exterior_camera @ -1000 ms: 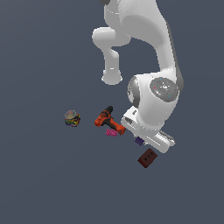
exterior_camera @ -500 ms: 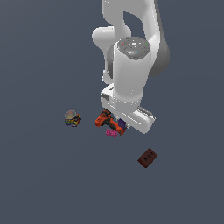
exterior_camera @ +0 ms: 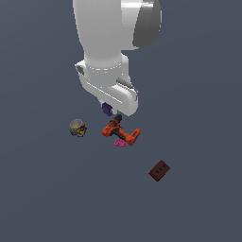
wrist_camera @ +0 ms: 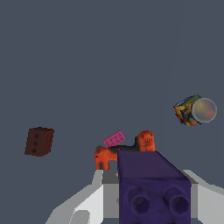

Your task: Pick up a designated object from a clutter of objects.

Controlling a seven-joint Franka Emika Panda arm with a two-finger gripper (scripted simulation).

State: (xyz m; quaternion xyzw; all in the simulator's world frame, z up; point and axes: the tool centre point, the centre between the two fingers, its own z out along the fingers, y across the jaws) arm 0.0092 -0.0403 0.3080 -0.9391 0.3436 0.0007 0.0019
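In the exterior view I see the gripper (exterior_camera: 108, 107) under the white arm, closed on the purple piece (exterior_camera: 107, 109), which hangs above the floor. Below it lie the power drill (exterior_camera: 120, 131) and the pink bit (exterior_camera: 120, 142) touching it; the cup (exterior_camera: 78, 127) stands towards the exterior view's left, and the red-brown block (exterior_camera: 159, 170) well apart.

In the wrist view the purple piece (wrist_camera: 153, 189) sits between the fingers (wrist_camera: 94, 197), with the drill (wrist_camera: 124, 151), pink bit (wrist_camera: 114, 138), cup (wrist_camera: 194, 110) and block (wrist_camera: 39, 141) beyond it.
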